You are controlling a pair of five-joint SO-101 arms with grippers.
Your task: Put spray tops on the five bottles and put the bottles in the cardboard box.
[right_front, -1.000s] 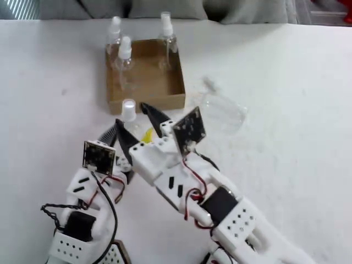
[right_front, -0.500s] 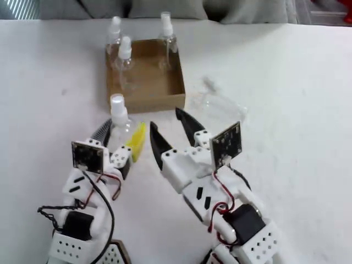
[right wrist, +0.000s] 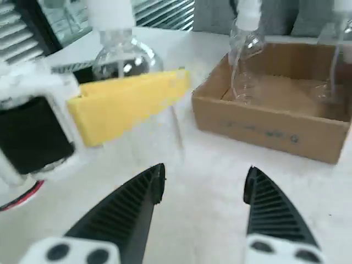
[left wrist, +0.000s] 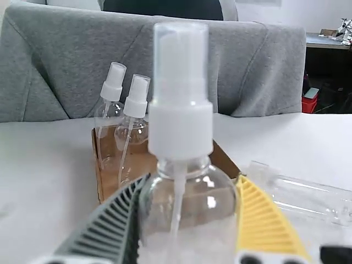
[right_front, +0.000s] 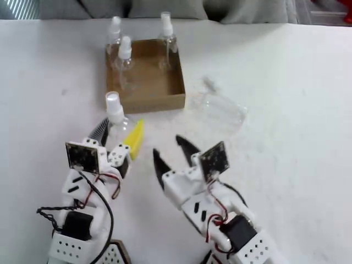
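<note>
Here, cardboard box (right_front: 144, 102) on white table (right_front: 286, 82); perhaps grey sofa (left wrist: 55, 66) behind.

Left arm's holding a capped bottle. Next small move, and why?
Probably lift the left gripper and carry its bottle forward over the cardboard box. The spray top is already on, the fingers are shut on the bottle, the right gripper is open and apart from it, and the box's near half looks free.
</note>
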